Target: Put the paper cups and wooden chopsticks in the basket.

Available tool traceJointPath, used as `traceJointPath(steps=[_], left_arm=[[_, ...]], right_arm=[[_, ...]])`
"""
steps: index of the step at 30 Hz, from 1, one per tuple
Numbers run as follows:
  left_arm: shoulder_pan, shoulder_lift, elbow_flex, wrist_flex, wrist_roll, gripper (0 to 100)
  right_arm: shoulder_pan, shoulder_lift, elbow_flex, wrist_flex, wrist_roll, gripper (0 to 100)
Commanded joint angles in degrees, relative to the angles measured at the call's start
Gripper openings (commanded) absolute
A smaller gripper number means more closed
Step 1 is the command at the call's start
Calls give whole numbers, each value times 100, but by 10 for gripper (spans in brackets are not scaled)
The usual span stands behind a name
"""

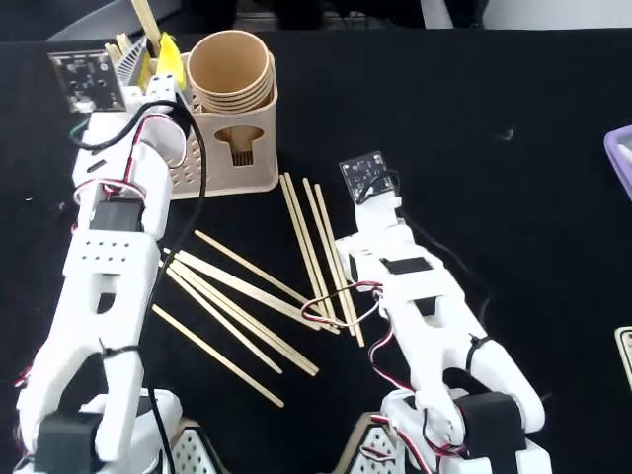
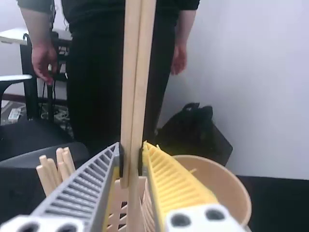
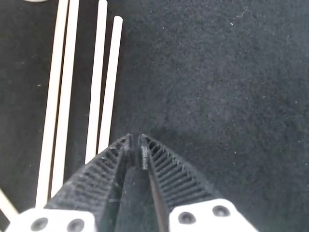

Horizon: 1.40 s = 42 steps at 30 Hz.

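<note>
- The left tool grips a pair of chopsticks upright over the basket, far left; paper cups already sit stacked inside.
- The right tool is closed on nothing, above the tabletop beside loose chopsticks.
- Step in hand: delivering the pair. Next, lower and release, probably into the left compartment.

beige basket, tan cups, black table

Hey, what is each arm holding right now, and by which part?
The left tool clamps two wooden chopsticks by their shafts, long ends jutting past its tips. The right tool is shut, empty.
</note>
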Motion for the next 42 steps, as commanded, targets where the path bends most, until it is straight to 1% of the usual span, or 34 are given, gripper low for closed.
traceJointPath(steps=[1,11,13,17,20,25,29,33,42], left_arm=[[-57,132,-66,-114,-18,32],[-119,536,-22,-97,-18,34],[-119,545,-22,-62,-18,53],[-119,527,-110,668,-9,127],[-127,527,-242,1160,-9,129],[-268,519,-251,1240,-9,130],[-444,484,-277,1257,-9,130],[-585,9,-251,1275,-9,130],[-532,-1152,-242,1301,-9,134]], right_arm=[[62,40,-198,-132,70,29],[62,40,-198,-132,70,29],[62,40,-207,-132,70,29],[62,40,-207,-132,70,29],[62,40,-207,-185,70,29],[62,40,-84,-431,70,29],[62,40,-84,-431,70,29],[62,40,-84,-440,70,29],[62,40,-84,-413,70,29]])
